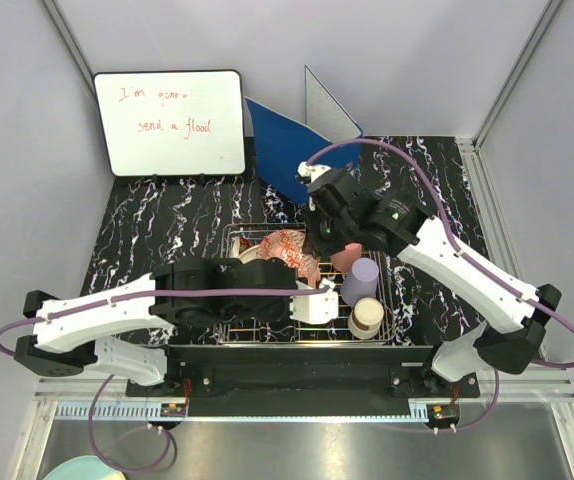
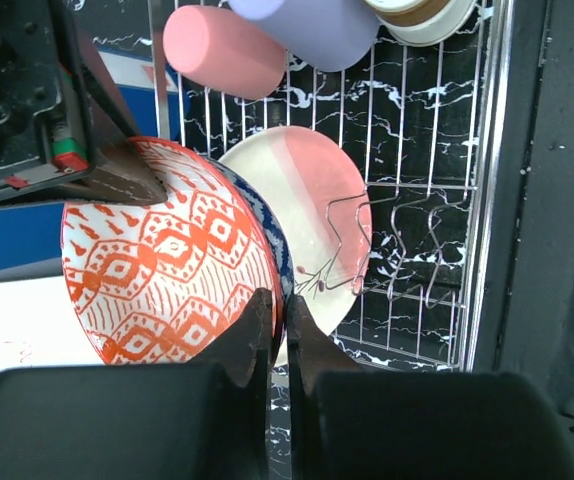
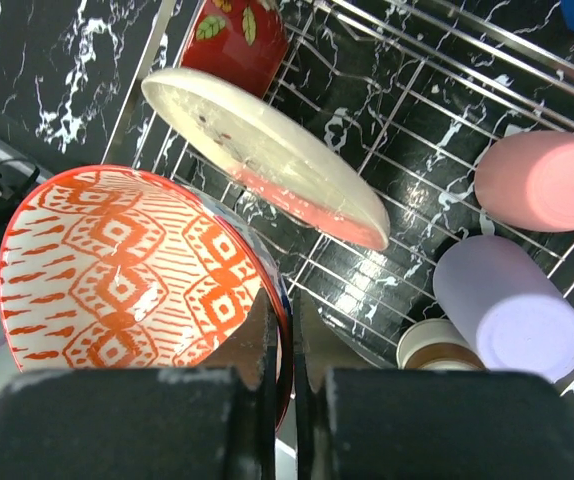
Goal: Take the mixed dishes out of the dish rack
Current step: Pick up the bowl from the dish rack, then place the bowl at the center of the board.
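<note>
A red-patterned bowl (image 1: 285, 248) is held on edge over the left part of the silver wire dish rack (image 1: 399, 290). My left gripper (image 2: 278, 305) is shut on its rim (image 2: 167, 270). My right gripper (image 3: 289, 320) is shut on another part of the same rim (image 3: 127, 270). The cream-and-pink plate (image 2: 312, 215) leans in the rack behind the bowl. The pink cup (image 3: 542, 180), lavender cup (image 3: 512, 305) and cream-brown cup (image 3: 437, 350) lie in the rack's right part. A second small red bowl (image 3: 232, 40) sits at the rack's end.
A whiteboard (image 1: 170, 122) and a blue ring binder (image 1: 287, 150) stand at the back of the black marbled table. Wire prongs (image 2: 407, 240) stick up inside the rack. Grey walls close in both sides.
</note>
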Controlling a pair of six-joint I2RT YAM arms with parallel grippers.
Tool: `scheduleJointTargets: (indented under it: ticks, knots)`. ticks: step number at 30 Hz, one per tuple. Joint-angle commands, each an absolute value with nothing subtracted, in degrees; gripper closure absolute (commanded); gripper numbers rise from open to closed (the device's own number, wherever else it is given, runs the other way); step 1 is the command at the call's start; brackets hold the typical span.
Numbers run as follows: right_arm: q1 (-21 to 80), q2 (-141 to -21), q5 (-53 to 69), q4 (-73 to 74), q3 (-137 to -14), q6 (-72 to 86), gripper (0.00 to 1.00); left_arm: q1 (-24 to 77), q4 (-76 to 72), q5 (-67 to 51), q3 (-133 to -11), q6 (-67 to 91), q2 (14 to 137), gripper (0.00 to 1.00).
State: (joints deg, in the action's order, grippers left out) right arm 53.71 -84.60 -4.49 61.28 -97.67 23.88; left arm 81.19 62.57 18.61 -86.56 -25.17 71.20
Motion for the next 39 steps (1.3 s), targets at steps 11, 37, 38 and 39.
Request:
scheduleJointTargets:
  ticks: [11, 37, 38, 39]
  knots:
    - [52.65, -78.31, -17.56, 64.33, -106.16, 25.58, 1.0, 79.72, 53.8, 42.96, -94.13, -15.13, 66.28, 0.01]
    - [-6.06, -125.84, -23.38, 55.99, -140.53, 31.38, 1.0, 72.07, 43.59, 55.72, -71.38, 19.16, 38.5, 0.01]
    - [-6.67, -128.38, -23.38, 55.55, -141.93, 31.46, 1.0, 72.07, 43.51, 56.51, -70.67, 18.99, 38.32, 0.01]
    - [-7.11, -129.45, -23.81, 55.63, -142.29, 33.03, 1.0, 72.16, 43.51, 57.82, -70.06, 18.81, 37.97, 0.01]
